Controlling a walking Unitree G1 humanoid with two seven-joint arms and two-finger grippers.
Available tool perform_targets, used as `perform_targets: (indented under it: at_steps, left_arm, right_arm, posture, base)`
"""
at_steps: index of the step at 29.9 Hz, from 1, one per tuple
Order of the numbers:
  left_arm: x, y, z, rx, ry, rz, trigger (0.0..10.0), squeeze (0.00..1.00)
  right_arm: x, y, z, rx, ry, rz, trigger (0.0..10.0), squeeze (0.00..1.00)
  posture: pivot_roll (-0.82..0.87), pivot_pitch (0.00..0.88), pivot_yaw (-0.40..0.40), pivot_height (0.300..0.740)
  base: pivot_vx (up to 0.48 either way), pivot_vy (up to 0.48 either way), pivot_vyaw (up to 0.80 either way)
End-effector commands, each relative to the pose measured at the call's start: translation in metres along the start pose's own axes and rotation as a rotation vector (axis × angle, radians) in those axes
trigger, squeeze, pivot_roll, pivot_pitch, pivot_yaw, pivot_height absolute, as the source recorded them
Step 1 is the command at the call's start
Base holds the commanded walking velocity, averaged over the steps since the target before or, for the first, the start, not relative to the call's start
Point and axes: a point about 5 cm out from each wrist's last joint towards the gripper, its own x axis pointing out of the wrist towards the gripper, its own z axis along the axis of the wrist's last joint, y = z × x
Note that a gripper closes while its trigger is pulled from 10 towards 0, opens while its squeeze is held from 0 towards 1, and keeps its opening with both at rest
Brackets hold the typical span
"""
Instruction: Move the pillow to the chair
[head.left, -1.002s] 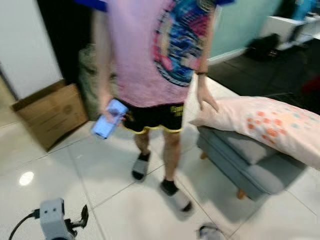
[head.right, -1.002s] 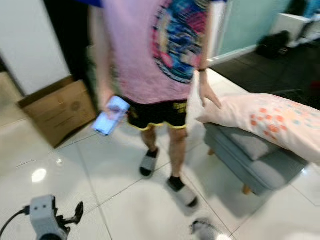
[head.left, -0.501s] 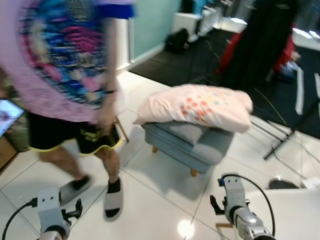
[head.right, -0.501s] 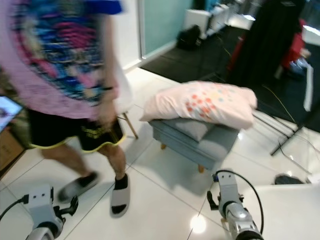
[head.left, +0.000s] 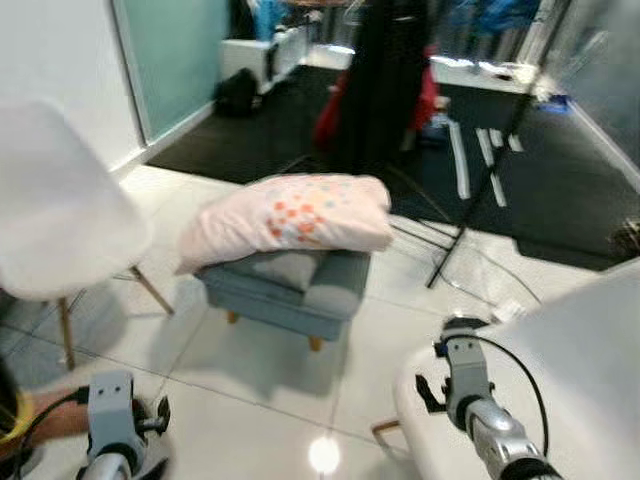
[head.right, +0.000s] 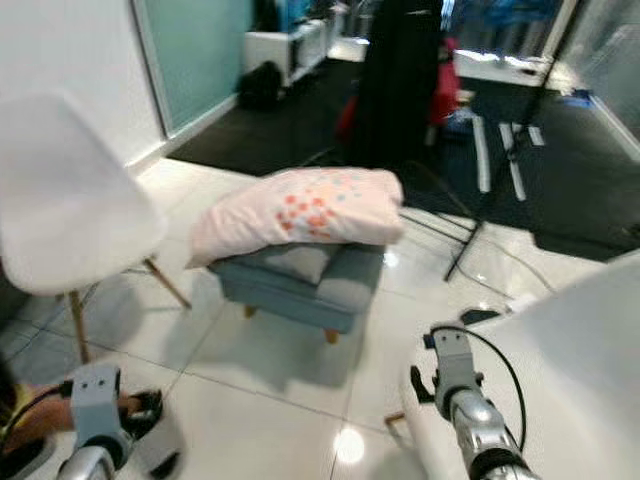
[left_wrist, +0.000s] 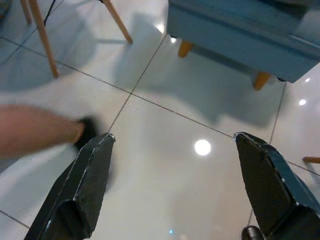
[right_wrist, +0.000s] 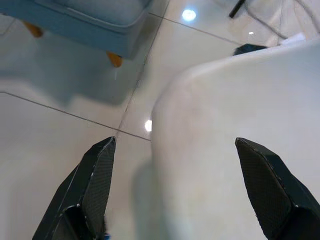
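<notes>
The pink pillow (head.left: 290, 215) with orange dots lies flat on a grey-blue footstool (head.left: 305, 292) in the middle of the tiled floor. A white shell chair (head.left: 58, 215) on wooden legs stands to its left. A second white chair (head.left: 565, 360) curves up at the lower right, close under my right arm. My left gripper (left_wrist: 173, 137) hangs open over bare tiles, short of the footstool. My right gripper (right_wrist: 175, 141) is open too, partly above that white chair's seat (right_wrist: 235, 150). Both are empty and well short of the pillow.
A person's leg (left_wrist: 37, 131) and sandalled foot (head.right: 147, 408) are at the lower left beside my left arm. A black stand pole (head.left: 478, 188) and cables lie right of the footstool. Dark clothing (head.left: 385, 75) hangs behind, over a black floor mat.
The camera has swung right: the person has slid off to the left edge, the pillow and footstool now sit centred, and both white chairs have come into view.
</notes>
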Motion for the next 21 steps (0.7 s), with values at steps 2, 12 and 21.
perform_targets:
  at_steps: [2, 12, 21]
  left_arm:
    - [-0.002, 0.002, -0.002, -0.003, -0.006, 0.011, 10.0, 0.0]
    - [-0.001, 0.003, -0.002, 0.01, -0.017, 0.012, 10.0, 0.0]
    - [-0.001, 0.003, -0.004, 0.016, -0.013, 0.005, 10.0, 0.0]
  right_arm:
    - [0.002, 0.002, 0.009, 0.019, -0.038, 0.023, 10.0, 0.0]
    - [0.004, 0.011, 0.024, 0.04, -0.107, 0.11, 10.0, 0.0]
    - [0.004, 0.013, 0.026, 0.054, -0.121, 0.129, 10.0, 0.0]
  posture:
    - [-0.12, 0.109, -0.037, 0.74]
    - [-0.12, 0.106, -0.034, 0.74]
    - [-0.11, 0.099, -0.028, 0.74]
  base:
    - [0.0, 0.0, 0.0]
    - [0.316, 0.0, 0.0]
    - [0.446, 0.0, 0.0]
